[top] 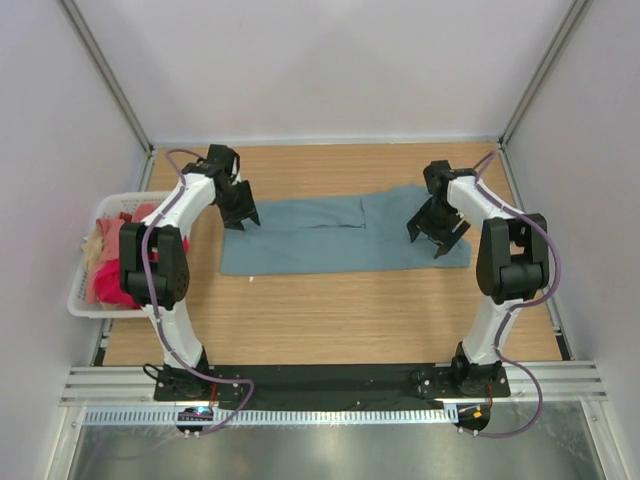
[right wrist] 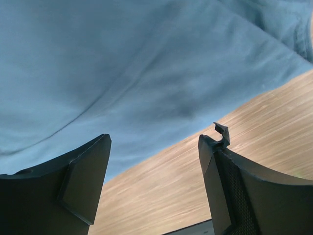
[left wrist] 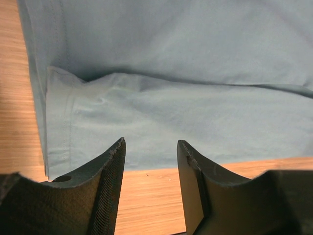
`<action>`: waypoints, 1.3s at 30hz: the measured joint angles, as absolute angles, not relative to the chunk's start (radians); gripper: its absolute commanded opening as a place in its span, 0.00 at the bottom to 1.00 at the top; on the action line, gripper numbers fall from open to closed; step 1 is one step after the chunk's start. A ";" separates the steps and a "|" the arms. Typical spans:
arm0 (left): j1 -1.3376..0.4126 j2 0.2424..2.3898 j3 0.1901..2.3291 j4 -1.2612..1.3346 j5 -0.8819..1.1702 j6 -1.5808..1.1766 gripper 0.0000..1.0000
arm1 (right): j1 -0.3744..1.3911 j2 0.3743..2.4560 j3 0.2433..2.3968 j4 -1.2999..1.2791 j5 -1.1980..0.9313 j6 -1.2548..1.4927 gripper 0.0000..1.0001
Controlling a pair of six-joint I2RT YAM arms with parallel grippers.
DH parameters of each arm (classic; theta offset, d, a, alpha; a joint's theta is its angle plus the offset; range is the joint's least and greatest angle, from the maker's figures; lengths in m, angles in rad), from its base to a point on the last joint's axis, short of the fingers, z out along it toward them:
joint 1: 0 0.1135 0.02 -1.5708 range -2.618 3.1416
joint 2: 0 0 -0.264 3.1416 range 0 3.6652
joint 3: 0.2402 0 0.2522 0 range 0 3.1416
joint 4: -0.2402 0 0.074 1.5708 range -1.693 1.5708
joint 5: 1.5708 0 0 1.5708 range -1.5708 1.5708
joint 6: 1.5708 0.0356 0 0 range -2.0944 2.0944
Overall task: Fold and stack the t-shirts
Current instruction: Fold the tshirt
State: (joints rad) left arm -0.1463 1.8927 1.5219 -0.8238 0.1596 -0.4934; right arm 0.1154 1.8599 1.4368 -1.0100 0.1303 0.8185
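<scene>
- Where is the grey-teal t-shirt (top: pixel 340 235) found?
- It is laid flat across the middle of the tabletop (top: pixel 330 320).
- How are the fingers set?
- The left fingers (left wrist: pixel 110 186) are held spread over its left end, and the right fingers (right wrist: pixel 83 181) are spread over its right end. Nothing is pinched. In the basket (top: pixel 90 312), pink and cream shirts (top: pixel 105 280) are heaped.

One teal t-shirt (top: pixel 330 236) (one basket (top: pixel 76 295)).

My white arms (top: pixel 178 325) have black joints (top: pixel 155 265) and trailing purple cables (top: pixel 176 154); each tool (left wrist: pixel 149 147) bears two black fingers (left wrist: pixel 110 191), mesh-textured inside.
</scene>
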 measured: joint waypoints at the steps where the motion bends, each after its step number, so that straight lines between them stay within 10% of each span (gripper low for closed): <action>1: -0.150 1.883 1.514 -0.824 0.159 -0.493 0.48 | 0.112 1.867 1.407 -1.001 0.133 0.847 0.79; 11: -0.206 1.727 1.375 -0.820 0.158 -0.506 0.48 | 0.004 1.991 1.416 -0.910 0.207 0.939 0.79; 21: -0.216 1.608 1.319 -0.832 0.170 -0.512 0.50 | -0.062 2.457 2.191 -0.954 0.342 0.600 0.82; 39: -0.225 1.547 1.361 -0.854 0.176 -0.507 0.51 | 0.477 2.307 2.254 -1.006 0.345 0.532 0.90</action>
State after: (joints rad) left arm -0.2249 1.5475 1.3613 -0.8536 0.1757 -0.5072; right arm 0.4767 2.3070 2.2539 -1.0058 0.3447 0.5320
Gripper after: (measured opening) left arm 0.512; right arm 0.916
